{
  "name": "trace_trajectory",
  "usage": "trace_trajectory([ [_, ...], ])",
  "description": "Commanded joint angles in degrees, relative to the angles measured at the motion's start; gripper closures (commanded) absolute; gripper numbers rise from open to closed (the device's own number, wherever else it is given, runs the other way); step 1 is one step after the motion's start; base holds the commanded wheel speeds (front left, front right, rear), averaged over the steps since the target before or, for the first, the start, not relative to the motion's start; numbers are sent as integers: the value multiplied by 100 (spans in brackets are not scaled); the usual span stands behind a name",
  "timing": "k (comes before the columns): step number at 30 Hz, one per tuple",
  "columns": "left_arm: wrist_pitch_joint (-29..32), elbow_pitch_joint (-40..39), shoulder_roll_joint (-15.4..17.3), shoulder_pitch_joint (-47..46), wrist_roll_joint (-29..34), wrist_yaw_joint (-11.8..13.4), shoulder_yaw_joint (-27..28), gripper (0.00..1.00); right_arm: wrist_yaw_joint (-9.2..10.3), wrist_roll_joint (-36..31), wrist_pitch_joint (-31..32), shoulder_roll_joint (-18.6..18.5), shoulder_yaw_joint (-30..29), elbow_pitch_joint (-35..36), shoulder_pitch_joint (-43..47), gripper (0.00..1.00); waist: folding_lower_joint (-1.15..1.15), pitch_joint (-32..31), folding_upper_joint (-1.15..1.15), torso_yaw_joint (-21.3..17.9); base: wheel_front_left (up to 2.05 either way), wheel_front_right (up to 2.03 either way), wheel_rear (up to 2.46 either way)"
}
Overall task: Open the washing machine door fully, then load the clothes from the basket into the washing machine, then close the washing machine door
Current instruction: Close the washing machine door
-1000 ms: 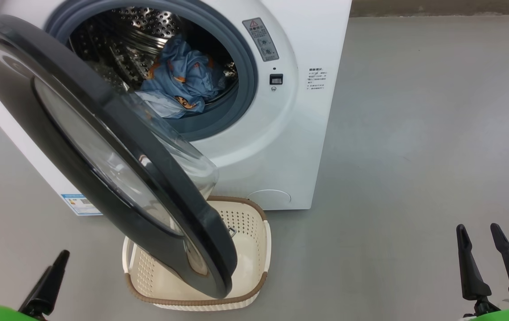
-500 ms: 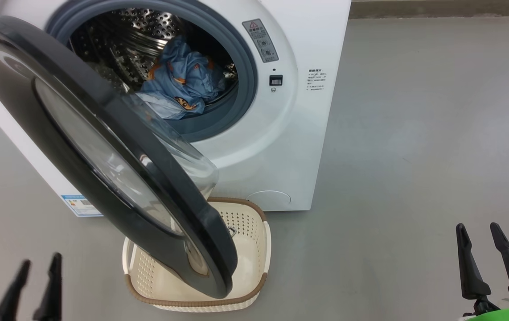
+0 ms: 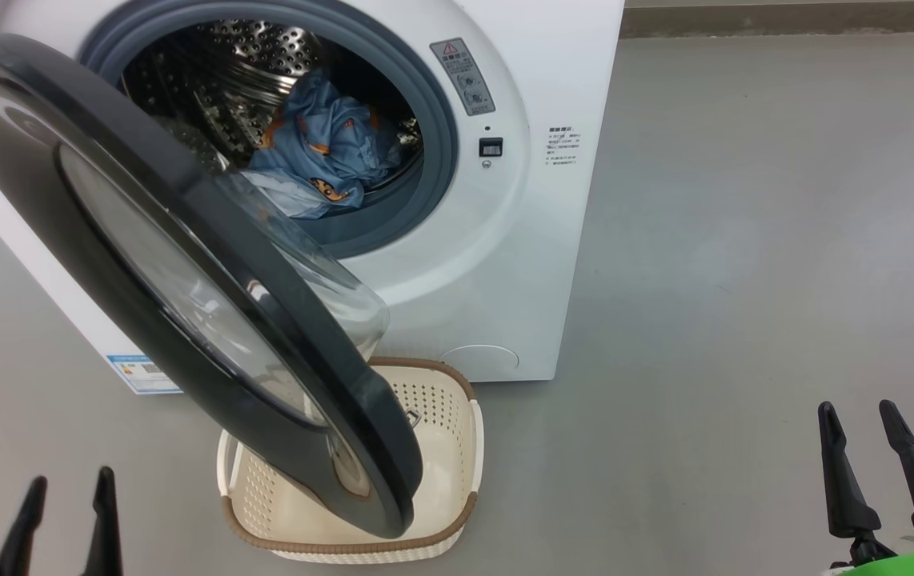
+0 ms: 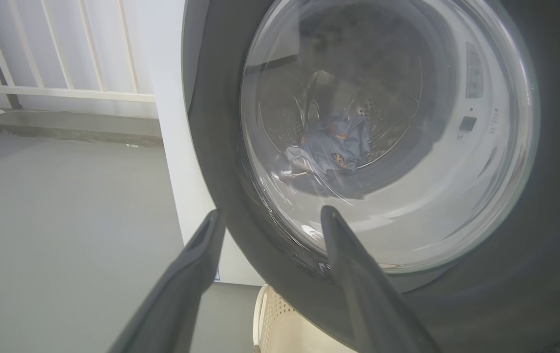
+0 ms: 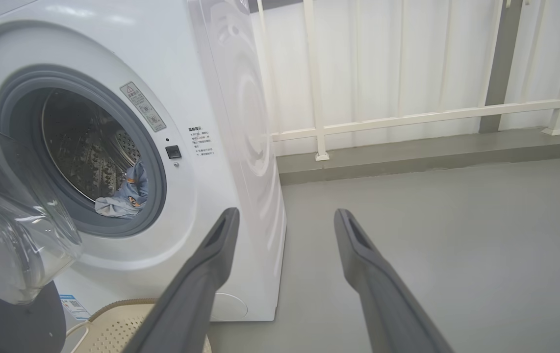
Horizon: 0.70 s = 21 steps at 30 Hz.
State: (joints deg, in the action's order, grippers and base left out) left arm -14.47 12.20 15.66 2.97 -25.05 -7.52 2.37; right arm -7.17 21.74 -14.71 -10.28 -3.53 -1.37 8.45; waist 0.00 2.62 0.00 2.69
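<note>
At lower left, left pincer (image 3: pixel 73 478) now turned (jaws apart).

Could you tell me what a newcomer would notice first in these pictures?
The glossy black washing machine door hangs open across the head view's left, over the cream basket. Behind it, the blue clothes lie in the drum of the white washing machine. The left gripper and right gripper sit open and empty at the bottom corners.

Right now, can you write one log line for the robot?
door: open | clothes: in washing machine | basket: visible part empty | left jaws: open, facing door | right jaws: open, empty | next: likely close door
</note>
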Motion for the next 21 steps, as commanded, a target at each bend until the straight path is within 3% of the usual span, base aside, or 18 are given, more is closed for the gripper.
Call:
trace_trajectory([
  [1,-52,-62,66,-31,99,4,243,0,-32,-9,-29,-114,129,117,-203,0,0,-4,0,-5,0,0,0],
  [21,-52,71,21,52,231,3,185,0,-32,-4,-29,-128,159,84,-142,0,0,-108,0,-10,0,0,0],
])
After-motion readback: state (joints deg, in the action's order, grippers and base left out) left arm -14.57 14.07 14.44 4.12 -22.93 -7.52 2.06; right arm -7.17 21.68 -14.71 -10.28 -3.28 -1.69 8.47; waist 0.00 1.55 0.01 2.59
